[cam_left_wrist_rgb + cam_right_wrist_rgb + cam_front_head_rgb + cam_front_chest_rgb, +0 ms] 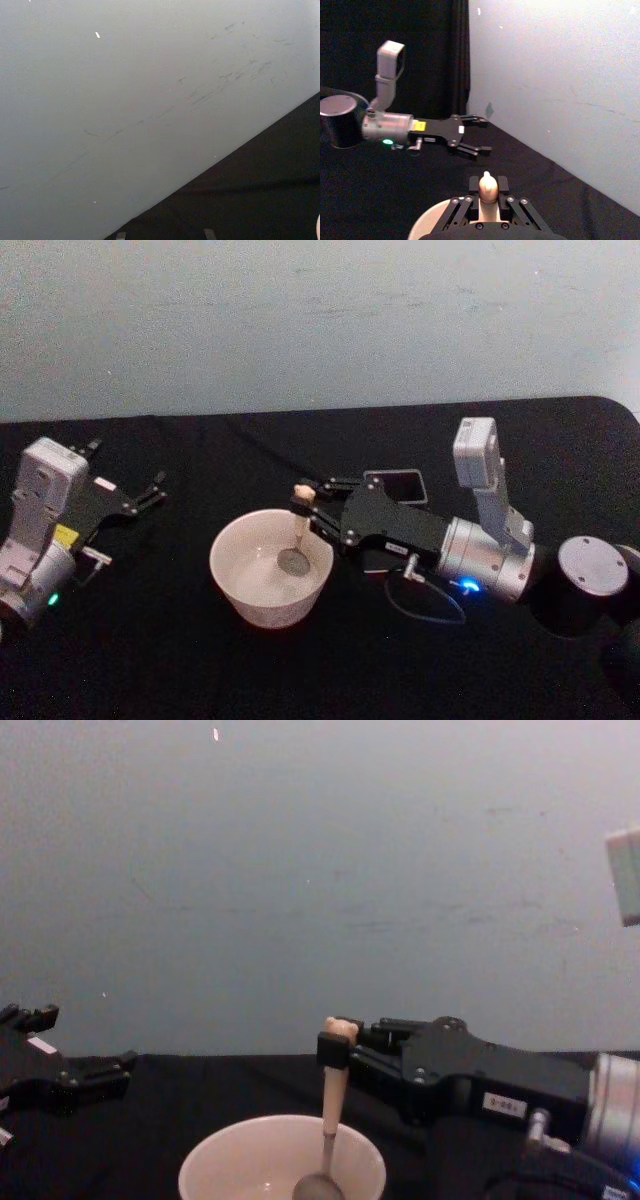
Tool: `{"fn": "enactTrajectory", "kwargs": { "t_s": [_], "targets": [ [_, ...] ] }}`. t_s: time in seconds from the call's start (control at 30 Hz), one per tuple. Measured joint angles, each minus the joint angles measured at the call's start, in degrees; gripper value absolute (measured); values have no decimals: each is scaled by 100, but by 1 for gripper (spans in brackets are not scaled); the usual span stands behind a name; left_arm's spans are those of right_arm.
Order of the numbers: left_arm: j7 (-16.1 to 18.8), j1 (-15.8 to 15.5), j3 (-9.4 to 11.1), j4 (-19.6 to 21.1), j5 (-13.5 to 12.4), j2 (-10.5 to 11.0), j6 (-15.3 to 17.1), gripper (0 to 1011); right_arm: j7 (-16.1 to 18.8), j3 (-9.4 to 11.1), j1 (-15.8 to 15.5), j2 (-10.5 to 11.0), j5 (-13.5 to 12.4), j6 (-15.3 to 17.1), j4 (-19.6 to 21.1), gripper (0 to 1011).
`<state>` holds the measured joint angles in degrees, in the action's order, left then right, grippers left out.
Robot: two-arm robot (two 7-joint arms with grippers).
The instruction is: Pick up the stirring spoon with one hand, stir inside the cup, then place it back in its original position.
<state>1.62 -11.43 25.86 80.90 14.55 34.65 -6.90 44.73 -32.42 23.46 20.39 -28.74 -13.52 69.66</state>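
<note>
Stirring spoon (330, 1115) standing nearly upright inside the cup (262, 606), metal bowl down near the cup's floor, cream handle rising past the rim, bear head on top. Right gripper (301, 502) reaching in from the cup's right side, level above the rim, clenched on the handle just under the bear head, 2 fingers pressed to either side. White label on its black body, silver-grey wrist behind. Left gripper (150, 490) parked well apart to the cup's left, low over the black bench (150, 670), released, fingers spread, grasping nothing. Dark square holder box (397, 483) behind the cup to its right, partly hidden by the right gripper's body. Pale wall (320, 320) beyond the cup, past the bench's far edge.
</note>
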Motion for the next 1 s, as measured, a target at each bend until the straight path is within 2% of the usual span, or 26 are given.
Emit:
{"fn": "enactTrajectory", "kwargs": {
  "t_s": [0.27, 0.43, 0.7, 0.87, 1.0],
  "targets": [
    [0, 0, 0, 0, 0, 0, 0, 1001, 216, -58, -251, 198, -194, 94, 450, 205],
    [0, 0, 0, 0, 0, 0, 0, 1001, 263, -177, -241, 161, -212, 124, 479, 205],
    [0, 0, 0, 0, 0, 0, 0, 1001, 134, -289, 40, -157, -137, 76, 90, 205],
    [0, 0, 0, 0, 0, 0, 0, 1001, -15, -269, 214, -320, -51, 11, -206, 205],
    [0, 0, 0, 0, 0, 0, 0, 1001, -99, -212, 294, -364, -2, -24, -375, 205]
  ]
}}
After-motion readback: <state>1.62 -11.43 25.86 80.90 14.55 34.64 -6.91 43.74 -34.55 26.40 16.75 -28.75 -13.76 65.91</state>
